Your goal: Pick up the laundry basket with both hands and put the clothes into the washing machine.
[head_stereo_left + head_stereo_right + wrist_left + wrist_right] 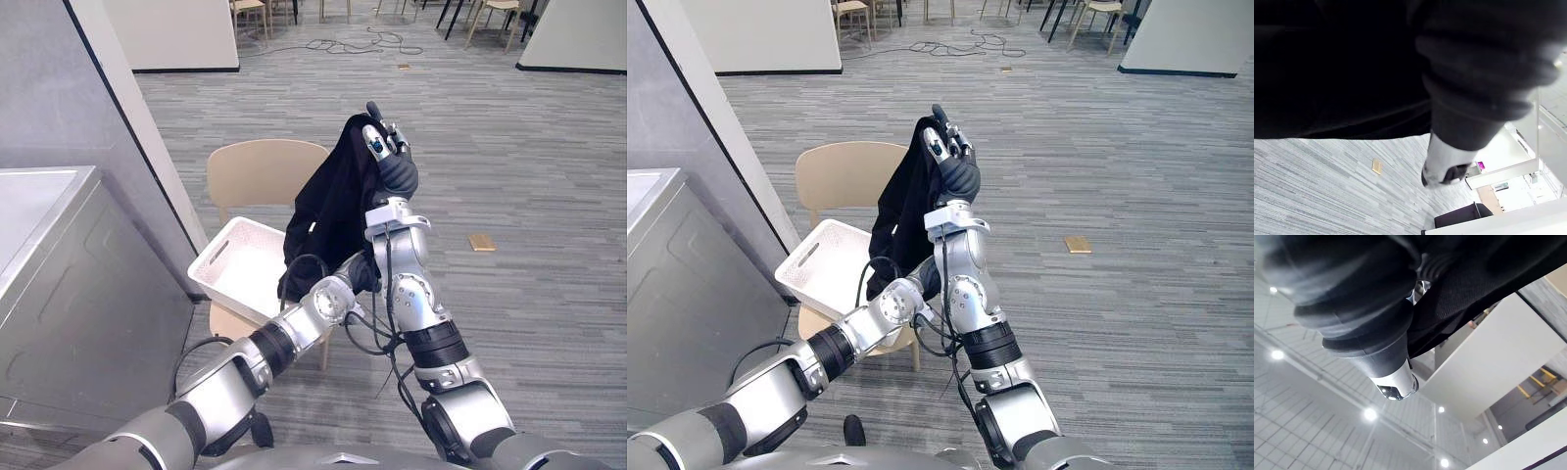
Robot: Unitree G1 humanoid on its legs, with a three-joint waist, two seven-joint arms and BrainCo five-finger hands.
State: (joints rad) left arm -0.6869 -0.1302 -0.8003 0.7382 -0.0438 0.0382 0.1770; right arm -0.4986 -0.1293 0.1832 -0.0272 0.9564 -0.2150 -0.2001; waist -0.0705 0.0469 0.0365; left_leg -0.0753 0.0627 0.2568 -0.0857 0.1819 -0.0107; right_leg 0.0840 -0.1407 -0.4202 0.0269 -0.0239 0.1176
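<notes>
My right hand [388, 149] is raised high and shut on a black garment [328, 206], which hangs down from it over the white laundry basket [235, 259]. The basket sits on a pale wooden chair [260, 171], tipped slightly, and what I see of its inside looks bare. My left hand [364, 275] reaches up against the garment's lower edge, beside my right forearm, with its fingers hidden by the cloth. The left wrist view has black cloth [1352, 68] close in front. The grey washing machine [69, 264] stands at the left.
A grey wall panel [59, 88] rises behind the machine at the left. A small tan square [481, 242] lies on the striped carpet to the right. Cables [343, 44] and chair legs are far back.
</notes>
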